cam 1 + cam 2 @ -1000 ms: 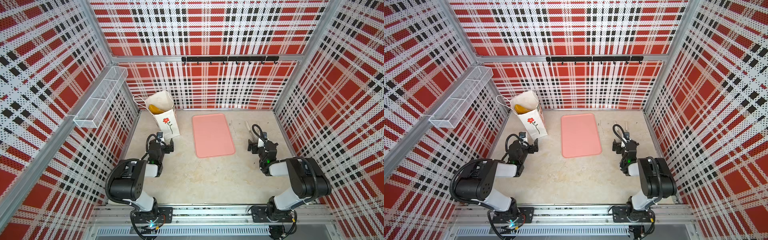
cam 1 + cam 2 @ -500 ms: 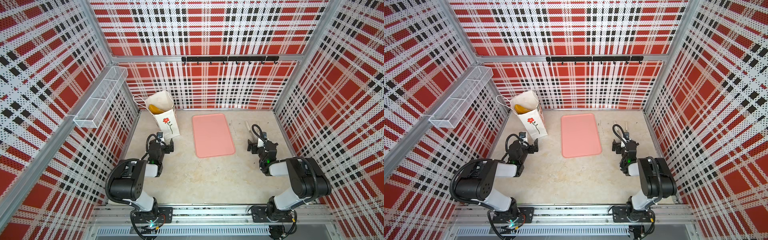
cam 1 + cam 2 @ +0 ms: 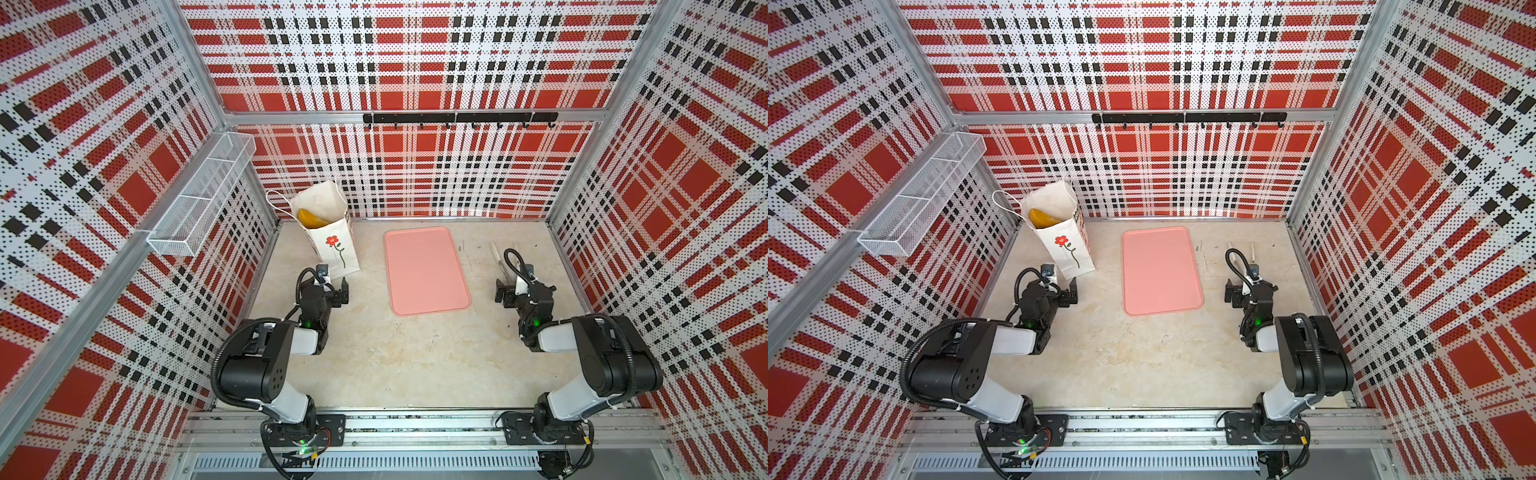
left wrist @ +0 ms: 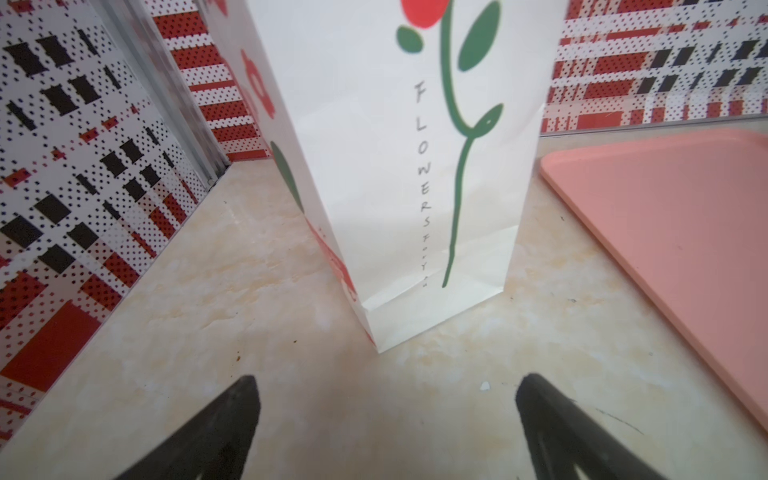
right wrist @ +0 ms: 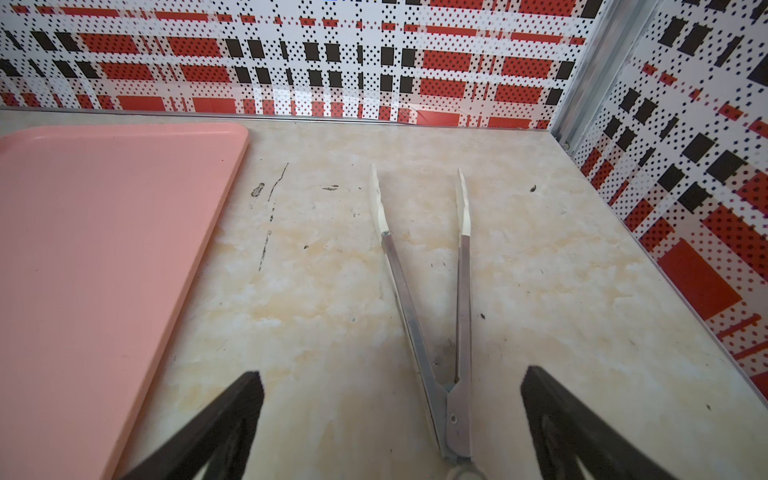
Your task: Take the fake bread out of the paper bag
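Nothing is out yet: the fake bread lies inside the upright paper bag near the table's far-left corner, the pink tray is bare, and the left gripper and right gripper hold nothing, jaws apart.

Red plaid walls with a hook rail surround beige marbled floor.

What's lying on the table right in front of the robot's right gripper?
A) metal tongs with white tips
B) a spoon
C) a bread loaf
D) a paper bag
A: the right wrist view shows white-tipped metal tongs lying on the table ahead of the right gripper.
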`<state>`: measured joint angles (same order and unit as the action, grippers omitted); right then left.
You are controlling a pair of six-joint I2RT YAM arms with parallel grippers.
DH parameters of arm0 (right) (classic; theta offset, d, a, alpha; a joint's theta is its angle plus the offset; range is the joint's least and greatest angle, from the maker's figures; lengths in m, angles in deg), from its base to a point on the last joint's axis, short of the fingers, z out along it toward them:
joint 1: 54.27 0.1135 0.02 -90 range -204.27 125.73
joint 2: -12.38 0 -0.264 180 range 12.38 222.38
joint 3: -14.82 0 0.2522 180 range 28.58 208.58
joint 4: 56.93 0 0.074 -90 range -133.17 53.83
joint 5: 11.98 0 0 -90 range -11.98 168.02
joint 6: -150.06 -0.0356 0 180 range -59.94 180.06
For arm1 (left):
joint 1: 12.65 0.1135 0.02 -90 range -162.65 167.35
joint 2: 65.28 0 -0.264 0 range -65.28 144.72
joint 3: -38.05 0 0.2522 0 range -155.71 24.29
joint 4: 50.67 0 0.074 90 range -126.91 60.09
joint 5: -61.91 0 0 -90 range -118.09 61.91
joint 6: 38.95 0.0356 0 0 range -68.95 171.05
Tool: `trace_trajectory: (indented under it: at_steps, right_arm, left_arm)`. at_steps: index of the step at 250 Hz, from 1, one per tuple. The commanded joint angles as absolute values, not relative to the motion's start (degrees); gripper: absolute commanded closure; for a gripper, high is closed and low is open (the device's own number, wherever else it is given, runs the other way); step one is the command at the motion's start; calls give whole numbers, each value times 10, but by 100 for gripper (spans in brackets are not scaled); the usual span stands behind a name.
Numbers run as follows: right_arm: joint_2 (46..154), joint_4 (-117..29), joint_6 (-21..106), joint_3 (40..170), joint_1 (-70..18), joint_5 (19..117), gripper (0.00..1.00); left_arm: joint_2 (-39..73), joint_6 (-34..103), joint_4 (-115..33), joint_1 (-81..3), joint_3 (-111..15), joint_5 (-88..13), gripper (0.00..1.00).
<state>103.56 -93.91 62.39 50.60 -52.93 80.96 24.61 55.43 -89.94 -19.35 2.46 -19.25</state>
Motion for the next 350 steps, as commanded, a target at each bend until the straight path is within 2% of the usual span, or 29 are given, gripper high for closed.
trace_trajectory:
  at_steps: [1, 15, 32, 67, 96, 136, 161, 188, 209, 233, 273, 302, 350]
  right_arm:
    - [1034, -962, 627, 515, -531, 815, 0]
    - [1011, -980, 617, 500, -531, 849, 0]
    - [926, -934, 603, 480, -529, 895, 0]
    - [738, -629, 440, 535, -543, 962, 0]
    - [695, -456, 378, 603, -567, 930, 0]
    - [773, -331, 387, 713, -584, 831, 0]
    - [842, -251, 412, 786, -585, 832, 0]
    - [897, -233, 462, 821, -587, 787, 0]
    - [933, -219, 509, 843, -587, 775, 0]
    - [969, -191, 548, 861, -587, 828, 0]
    - [1045, -176, 565, 896, -587, 777, 0]
    - [1099, -155, 580, 934, -588, 789, 0]
    - [1121, -189, 605, 935, -587, 793, 0]
  left_arm:
    - [208, 572, -932, -216, 42, -127, 1]
    - [167, 584, -891, -240, 40, -85, 1]
    - [113, 600, -839, -277, 32, -28, 1]
    - [8, 573, -780, -336, 35, 32, 1]
    - [-86, 513, -642, -369, -1, 46, 1]
    - [-201, 417, -407, -374, -84, -10, 1]
    - [-263, 372, -250, -370, -124, -61, 1]
    - [-320, 361, -123, -370, -144, -153, 1]
    - [-359, 350, -58, -372, -145, -186, 1]
    - [-387, 331, -12, -379, -144, -166, 1]
    - [-385, 336, -3, -392, -151, -176, 1]
    - [-375, 334, -1, -404, -152, -175, 1]
    - [-368, 336, -2, -423, -152, -182, 1]
